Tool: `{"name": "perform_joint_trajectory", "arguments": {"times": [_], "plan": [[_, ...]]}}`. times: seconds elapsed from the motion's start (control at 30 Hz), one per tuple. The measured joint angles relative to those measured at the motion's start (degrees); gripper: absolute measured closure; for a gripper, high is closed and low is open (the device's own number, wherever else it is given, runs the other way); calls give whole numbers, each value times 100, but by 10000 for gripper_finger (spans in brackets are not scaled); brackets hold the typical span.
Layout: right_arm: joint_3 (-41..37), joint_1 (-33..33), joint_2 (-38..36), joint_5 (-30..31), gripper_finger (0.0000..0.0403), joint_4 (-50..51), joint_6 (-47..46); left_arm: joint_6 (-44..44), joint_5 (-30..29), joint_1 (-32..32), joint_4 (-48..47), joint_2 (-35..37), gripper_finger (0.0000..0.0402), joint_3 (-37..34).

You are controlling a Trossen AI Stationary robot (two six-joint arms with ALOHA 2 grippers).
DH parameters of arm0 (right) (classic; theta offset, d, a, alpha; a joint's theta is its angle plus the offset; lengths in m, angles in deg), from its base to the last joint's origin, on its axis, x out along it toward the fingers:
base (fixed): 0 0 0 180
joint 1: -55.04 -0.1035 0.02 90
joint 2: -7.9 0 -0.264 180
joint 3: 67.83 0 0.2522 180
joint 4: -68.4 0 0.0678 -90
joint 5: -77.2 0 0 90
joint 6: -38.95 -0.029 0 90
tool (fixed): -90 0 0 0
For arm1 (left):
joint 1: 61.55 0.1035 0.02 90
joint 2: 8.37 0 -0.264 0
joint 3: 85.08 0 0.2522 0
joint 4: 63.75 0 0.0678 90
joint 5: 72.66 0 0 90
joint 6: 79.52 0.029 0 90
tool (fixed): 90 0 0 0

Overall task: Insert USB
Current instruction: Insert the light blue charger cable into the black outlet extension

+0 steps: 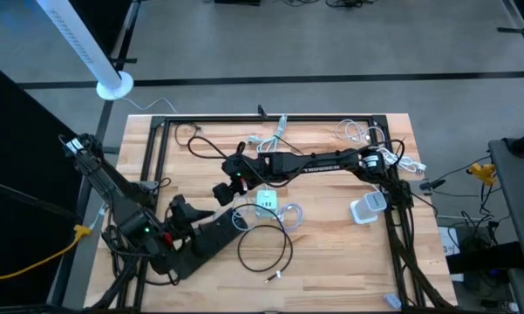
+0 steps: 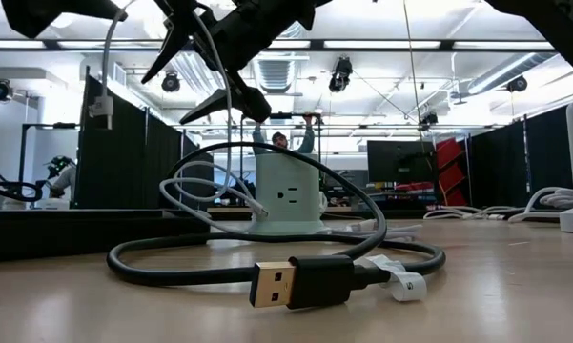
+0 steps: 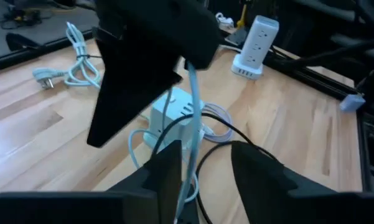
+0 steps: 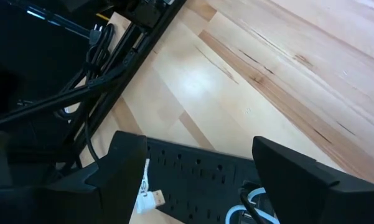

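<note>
A pale green power hub (image 1: 266,202) (image 2: 288,195) (image 3: 171,115) stands on the wooden table. A light blue cable (image 3: 190,99) (image 2: 231,114) hangs near my right gripper (image 1: 223,191) (image 2: 205,71), which hovers above and left of the hub with its fingers wide apart. The cable's white USB plug (image 4: 151,198) shows beside one right finger (image 4: 121,168). My left gripper (image 1: 210,218) (image 3: 202,174) is open just above, and the cable runs down between its fingers. A black cable coil (image 1: 266,247) lies at the near side, its USB plug (image 2: 286,284) flat on the table. The white USB plug (image 4: 151,198) hangs in the air, clear of my right gripper's fingers. The cable hangs slack toward the hub. My left gripper has the cable (image 3: 188,180) close beside one finger (image 3: 168,171); I cannot tell whether it touches.
A white tower power strip (image 1: 367,208) (image 3: 254,46) stands to the right of the hub. Bundled white cables (image 1: 275,133) (image 1: 366,135) lie along the far edge. A black frame rail (image 1: 270,118) borders the table. A person stands in the room behind (image 2: 281,141).
</note>
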Motion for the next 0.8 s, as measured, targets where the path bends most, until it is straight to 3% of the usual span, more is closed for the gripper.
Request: {"name": "perform_joint_trajectory", "arguments": {"times": [0.47, 0.8], "plan": [[0, 0, 0, -4, 126, -2, 0, -35, -42, 75, 57, -361, 395, -27], [-4, 27, 0, -7, 115, -64, -467, -23, -266, 162, 510, -713, 400, -29]]}}
